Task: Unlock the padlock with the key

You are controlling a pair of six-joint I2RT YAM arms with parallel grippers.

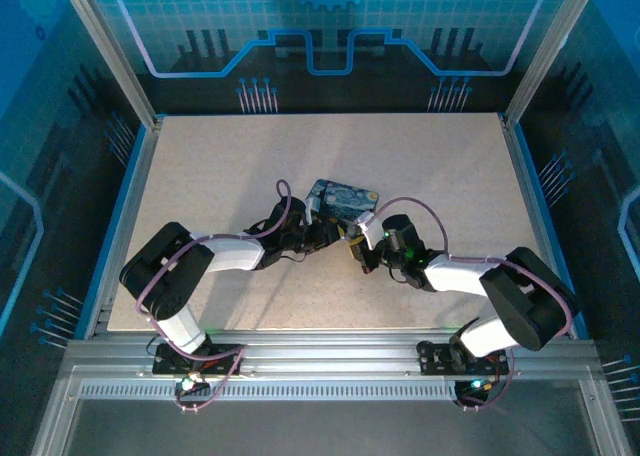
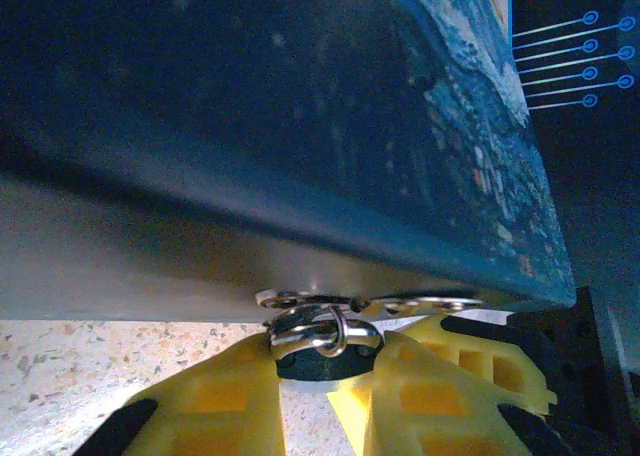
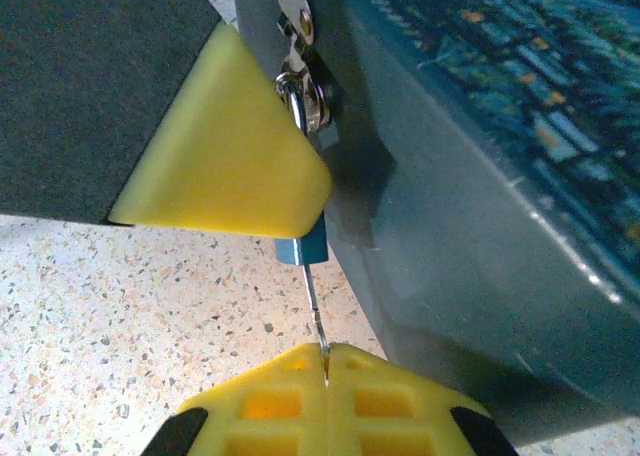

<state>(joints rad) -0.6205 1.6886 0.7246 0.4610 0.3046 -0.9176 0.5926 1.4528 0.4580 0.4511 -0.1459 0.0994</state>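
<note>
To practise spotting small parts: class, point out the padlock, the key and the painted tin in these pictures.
padlock [image 3: 306,247]: right wrist view, lower end of its blue body.
key [image 3: 313,304]: right wrist view, middle of the thin shaft.
painted tin [image 3: 470,216]: right wrist view, plain side wall.

Left wrist view: padlock [image 2: 318,338] body mostly covered by the fingers [image 2: 220,406] of the left gripper [image 2: 325,368], which the lower edge cuts off; tin [image 2: 250,126] soft-focused, running off the top and left edges. Right wrist view: padlock body largely behind one left finger; key [image 3: 314,311] head buried between the closed fingers of the right gripper [image 3: 326,356]; tin cut by the top and right edges. Top view: padlock and key too small to tell.
</note>
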